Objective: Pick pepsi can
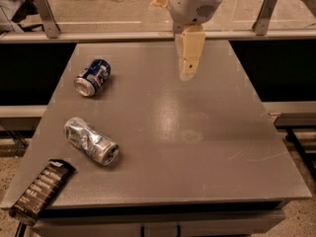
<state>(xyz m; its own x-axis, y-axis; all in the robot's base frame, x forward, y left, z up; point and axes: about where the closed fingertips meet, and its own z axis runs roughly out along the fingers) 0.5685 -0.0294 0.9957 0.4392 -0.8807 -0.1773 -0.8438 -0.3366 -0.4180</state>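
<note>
Above the table (pixel 207 152), gripper (pixel 187 73) tip-down.

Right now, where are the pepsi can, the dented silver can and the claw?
pepsi can (pixel 93 77): camera view, on its blue side, far left of the table (pixel 207 177).
dented silver can (pixel 90 141): camera view, on its crumpled middle.
claw (pixel 187 73): camera view, at its lower tip, over the table's far middle.

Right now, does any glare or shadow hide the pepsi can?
Camera view: no. A soft glare patch lies on the table centre, apart from the pepsi can, which lies evenly lit at the left; the gripper hangs over the far middle, and no hard shadow crosses the can.
</note>
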